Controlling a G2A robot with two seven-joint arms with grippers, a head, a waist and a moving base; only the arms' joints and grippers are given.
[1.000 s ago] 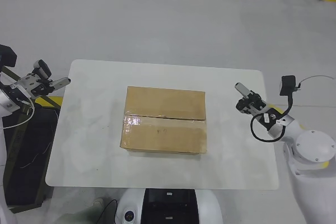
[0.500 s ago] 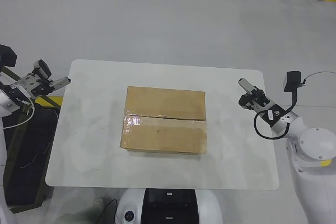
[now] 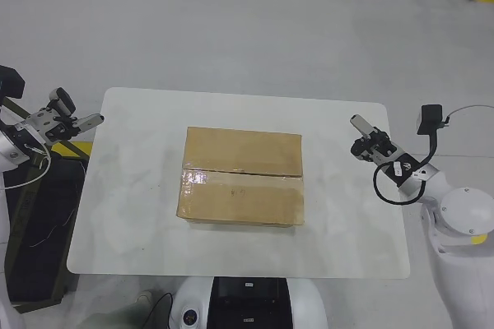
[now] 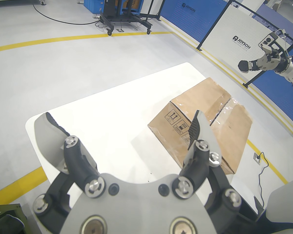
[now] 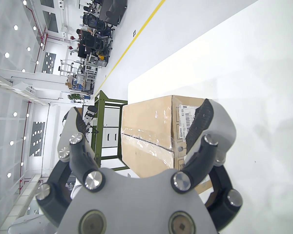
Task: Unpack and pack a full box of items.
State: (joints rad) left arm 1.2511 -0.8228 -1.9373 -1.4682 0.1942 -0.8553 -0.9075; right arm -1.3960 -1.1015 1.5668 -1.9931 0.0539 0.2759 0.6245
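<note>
A closed brown cardboard box (image 3: 241, 175) sits in the middle of the white table (image 3: 140, 222), its flaps held by clear tape along the centre seam. The box (image 4: 207, 122) also lies ahead of my left gripper (image 4: 122, 127), and the box (image 5: 149, 132) faces my right gripper (image 5: 141, 120). My left gripper (image 3: 81, 123) hangs open at the table's far left corner, well away from the box. My right gripper (image 3: 358, 136) stands open above the table's right side, a short way from the box's right end. Neither holds anything.
A dark green metal frame (image 3: 33, 214) with black gear stands beside the table's left edge. Bare table surface surrounds the box on all sides. Yellow floor lines (image 4: 63, 38) and blue partition panels (image 4: 193, 10) lie beyond the table.
The right arm swung slightly outward and away from the box between one second ago and half a second ago, then held still. The left arm and the box have not moved.
</note>
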